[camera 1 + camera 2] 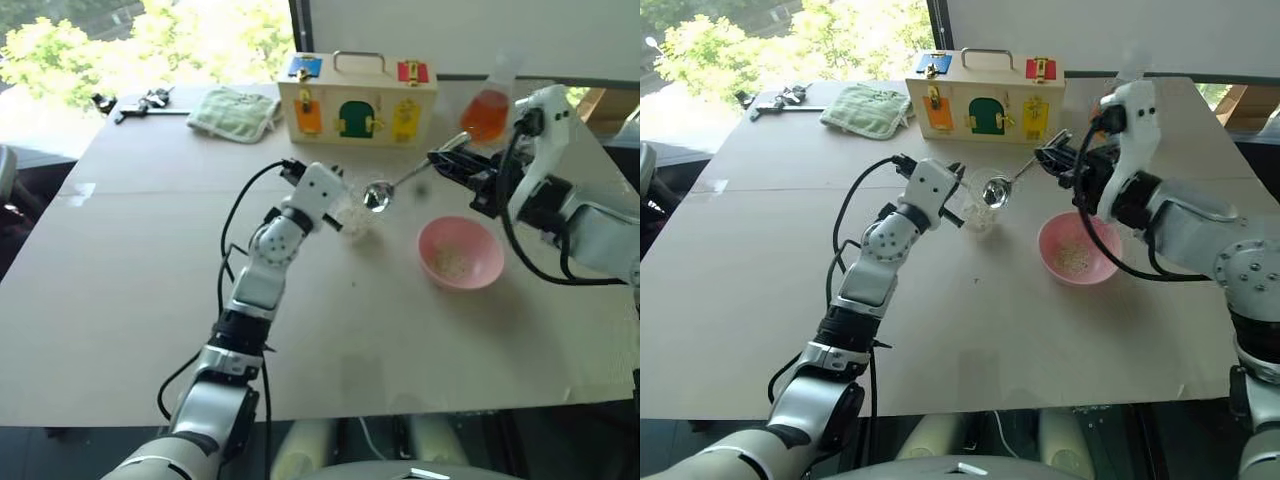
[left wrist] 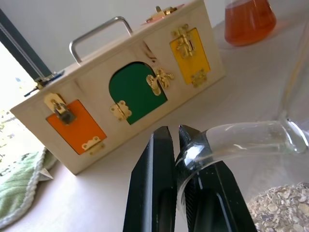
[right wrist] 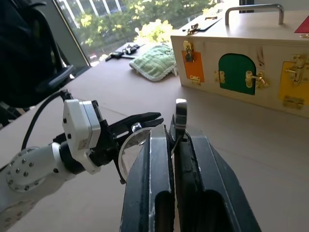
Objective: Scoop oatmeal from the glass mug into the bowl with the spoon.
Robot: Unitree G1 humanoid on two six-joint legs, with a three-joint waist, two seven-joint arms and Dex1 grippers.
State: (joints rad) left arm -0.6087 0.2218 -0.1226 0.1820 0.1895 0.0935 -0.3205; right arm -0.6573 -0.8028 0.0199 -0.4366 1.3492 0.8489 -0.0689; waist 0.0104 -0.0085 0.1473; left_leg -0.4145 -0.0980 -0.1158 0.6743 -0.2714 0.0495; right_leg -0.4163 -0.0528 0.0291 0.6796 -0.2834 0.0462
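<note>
The left gripper [image 1: 335,205] pinches the handle of the small clear glass mug [image 1: 357,213], steadying it at mid-table with pale flaky oatmeal [image 2: 282,207] heaped inside. Right of it, the right gripper [image 1: 447,160] clamps the slim silver spoon [image 1: 390,187], its bowl poised above the mug's rim. Some oatmeal already lies in the round pink plastic bowl [image 1: 481,268], near right. Best now: dip steeply, lift level, cross slowly.

Bright daylight from window [image 1: 150,40] behind table [image 1: 150,300], foliage overexposed; soft shadows, wrist views sharp
</note>
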